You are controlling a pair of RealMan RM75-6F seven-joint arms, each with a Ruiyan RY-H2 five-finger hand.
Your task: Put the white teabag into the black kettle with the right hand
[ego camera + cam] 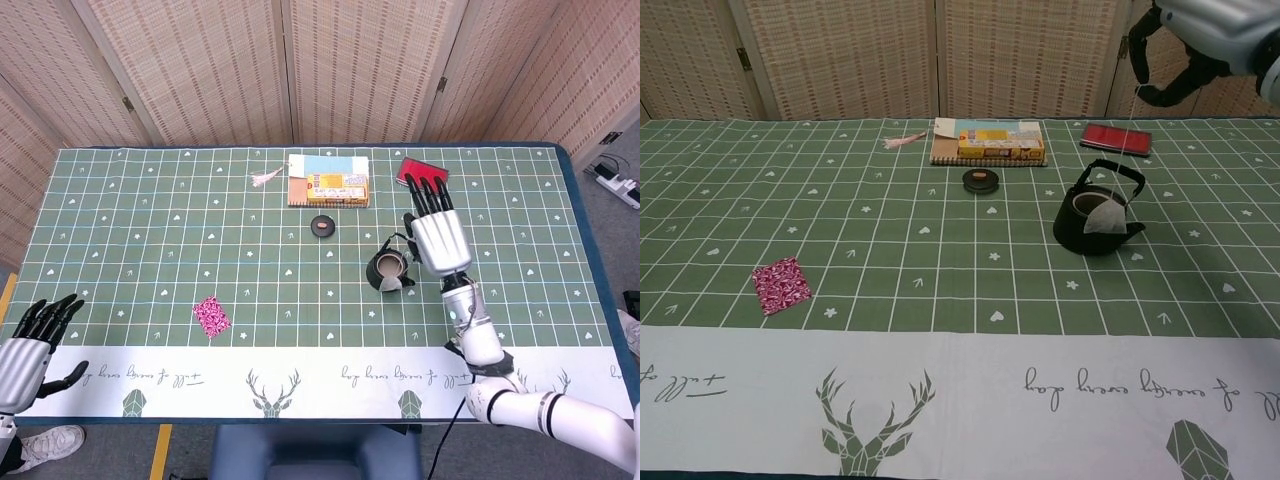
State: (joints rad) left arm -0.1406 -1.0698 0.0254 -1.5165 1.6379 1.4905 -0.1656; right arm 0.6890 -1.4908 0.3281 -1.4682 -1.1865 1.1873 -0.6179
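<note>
The black kettle (386, 266) (1072, 228) stands lidless right of the table's centre, handle up. The white teabag (392, 285) (1105, 215) hangs on a thin string in front of the kettle's near side, about level with its rim. My right hand (433, 236) (1200, 38) hovers above and just right of the kettle, pinching the top of the string, other fingers stretched out. My left hand (30, 340) holds nothing at the table's near left edge, fingers apart; it does not show in the chest view.
The kettle's round lid (322, 225) (981, 180) lies behind and left of the kettle. A stack of books (988, 142), a pink tassel (905, 141) and a red case (1116, 138) sit at the back. A pink patterned packet (781, 284) lies front left.
</note>
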